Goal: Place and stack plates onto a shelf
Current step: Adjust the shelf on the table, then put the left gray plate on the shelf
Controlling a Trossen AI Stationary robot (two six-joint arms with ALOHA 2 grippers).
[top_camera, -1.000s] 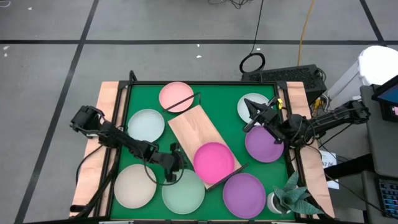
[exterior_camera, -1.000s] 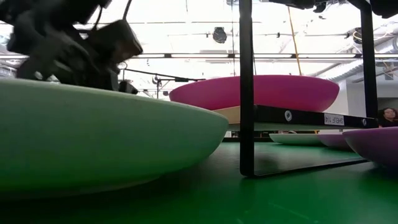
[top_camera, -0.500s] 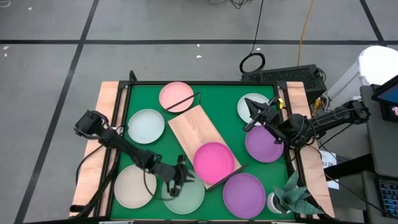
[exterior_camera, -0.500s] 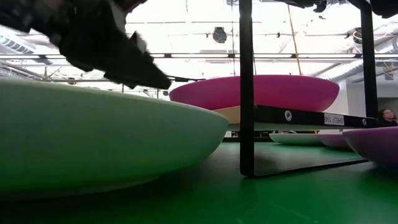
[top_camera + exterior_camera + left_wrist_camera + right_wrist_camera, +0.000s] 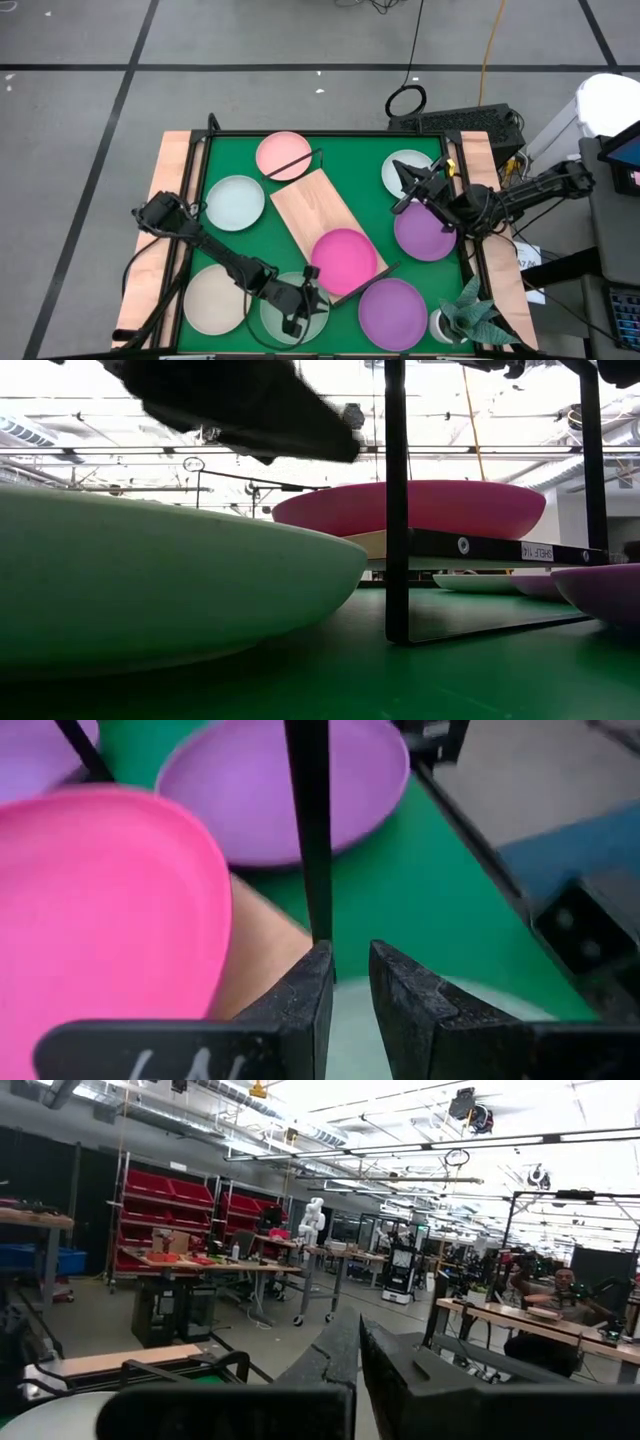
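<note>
Green matting covers your surface. Your left end effector hovers over the mint green round plate, fingers slightly apart, holding nothing. The magenta plate sits on the light wood shelf. Your right end effector waits closed above the pale plate.

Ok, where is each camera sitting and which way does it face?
High: overhead, straight down on both arms and the light wood shelf.
Low: tabletop level, across the mint green round plate; left arm overhead.
Left wrist: past the left gripper toward the shelf end.
Right wrist: past the right gripper into the room.
Three views share the magenta round plate.
</note>
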